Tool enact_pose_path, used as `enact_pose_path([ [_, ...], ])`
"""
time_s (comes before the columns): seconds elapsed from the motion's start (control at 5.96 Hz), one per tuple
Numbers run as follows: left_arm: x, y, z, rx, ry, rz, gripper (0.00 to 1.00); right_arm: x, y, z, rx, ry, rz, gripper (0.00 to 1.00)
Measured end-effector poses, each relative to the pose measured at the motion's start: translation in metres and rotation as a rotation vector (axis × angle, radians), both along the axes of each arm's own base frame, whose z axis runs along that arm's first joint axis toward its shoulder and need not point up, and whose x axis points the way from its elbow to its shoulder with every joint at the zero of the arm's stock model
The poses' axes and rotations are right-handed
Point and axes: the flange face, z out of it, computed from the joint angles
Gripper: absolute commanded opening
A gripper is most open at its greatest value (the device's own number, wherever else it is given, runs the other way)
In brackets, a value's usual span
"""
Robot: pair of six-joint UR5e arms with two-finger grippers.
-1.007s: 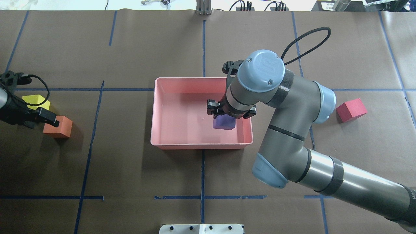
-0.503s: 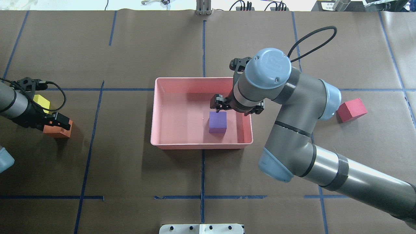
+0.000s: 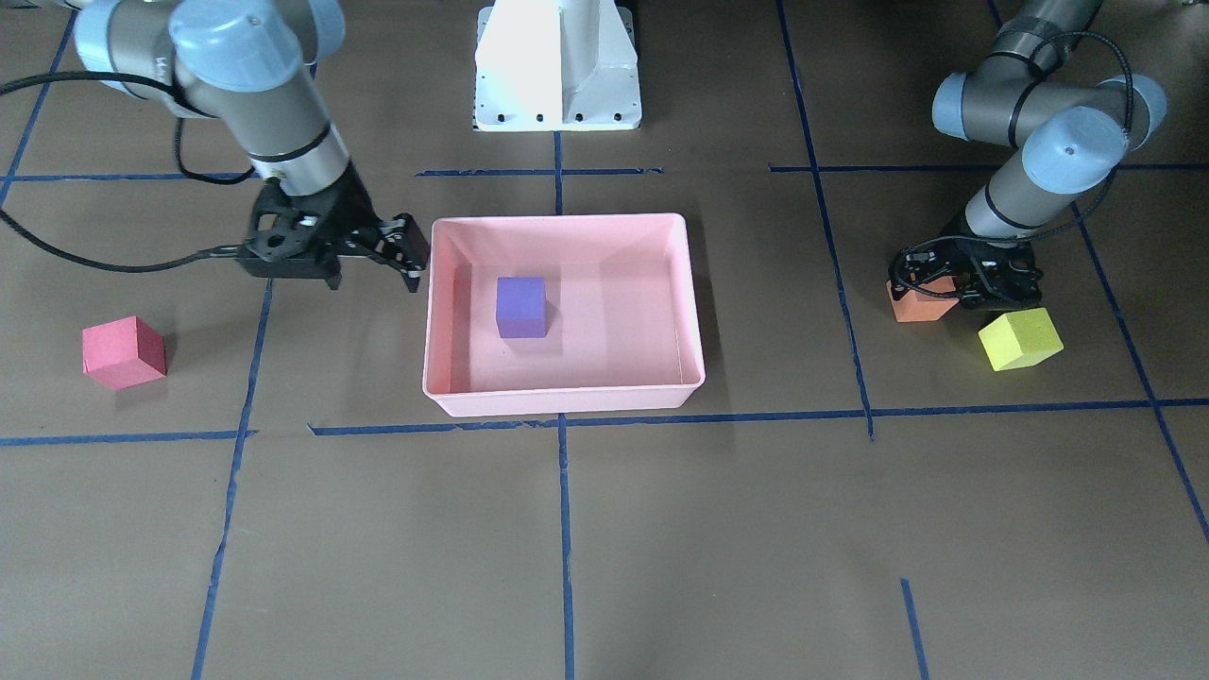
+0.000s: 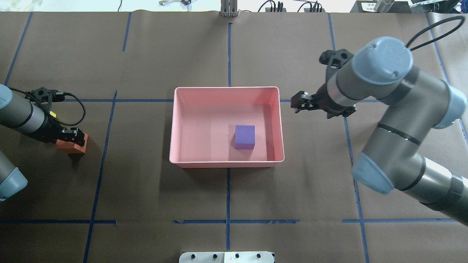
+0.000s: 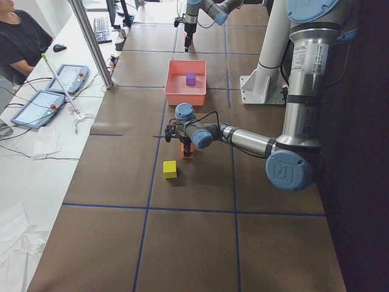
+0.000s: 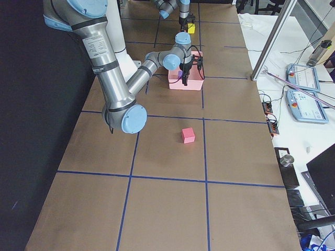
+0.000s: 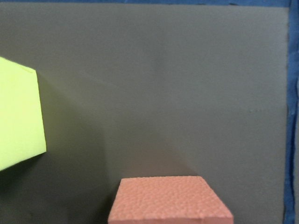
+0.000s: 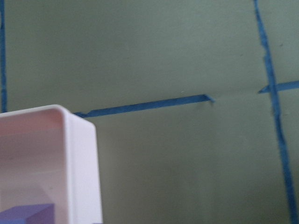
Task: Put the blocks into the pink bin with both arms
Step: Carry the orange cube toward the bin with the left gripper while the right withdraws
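Shallow rectangular light-pink plastic bin (image 4: 226,88) sits mid-worktop (image 4: 146,190), which is brown paper with a blue tape grid. Small purple foam cube (image 4: 244,137) rests flat on the bin floor. It is toward the robot's right and the wall nearest the robot, clear of both walls.

Right end effector (image 3: 371,272): fingers spread wide, nothing between them. It is held above the bare worktop just outside the bin's right-hand wall. Red-pink foam cube (image 3: 124,352) lies alone on the worktop farther to the robot's right, well apart from bin and end effector.

Left end effector (image 3: 956,286): down at the orange foam cube (image 3: 914,308) on the robot's far left, well apart from the bin. Fingers are at the cube, but I cannot tell whether they press on it or stand off. The left wrist view shows the cube's top face at bottom centre. Yellow-green foam cube (image 3: 1020,338) lies just beside the orange one, on the side away from the robot, with a gap between them.
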Motion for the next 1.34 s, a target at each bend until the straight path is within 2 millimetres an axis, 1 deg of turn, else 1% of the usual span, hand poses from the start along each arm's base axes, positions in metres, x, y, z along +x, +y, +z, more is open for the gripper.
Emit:
enact_pose_path([
  [0.17, 0.004, -0.005, -0.046, 0.023, 0.062, -0.03, 0.0, 0.048, -0.012, 0.036, 0.031, 0.044, -0.022, 1.0],
  [0.34, 0.012, -0.015, -0.111, 0.028, 0.151, -0.086, 0.0, 0.083, -0.022, 0.065, 0.048, 0.08, -0.05, 1.0],
  [0.5, 0.024, -0.026, -0.181, 0.008, 0.251, -0.149, 0.0, 0.108, -0.03, 0.092, 0.061, 0.119, -0.074, 1.0],
  [0.67, 0.047, -0.029, -0.248, -0.035, 0.346, -0.189, 0.01, 0.129, -0.037, 0.12, 0.064, 0.158, -0.097, 1.0],
  [0.84, 0.077, -0.022, -0.295, -0.076, 0.407, -0.201, 0.04, 0.14, -0.044, 0.142, 0.06, 0.187, -0.119, 1.0],
  [1.01, 0.112, -0.005, -0.315, -0.083, 0.421, -0.207, 0.18, 0.143, -0.049, 0.158, 0.076, 0.21, -0.159, 1.0],
  [1.17, 0.148, 0.014, -0.315, -0.068, 0.405, -0.218, 0.29, 0.142, -0.052, 0.169, 0.115, 0.223, -0.217, 1.0],
  [1.34, 0.177, 0.029, -0.308, -0.048, 0.38, -0.234, 0.86, 0.139, -0.056, 0.182, 0.159, 0.221, -0.255, 1.0],
])
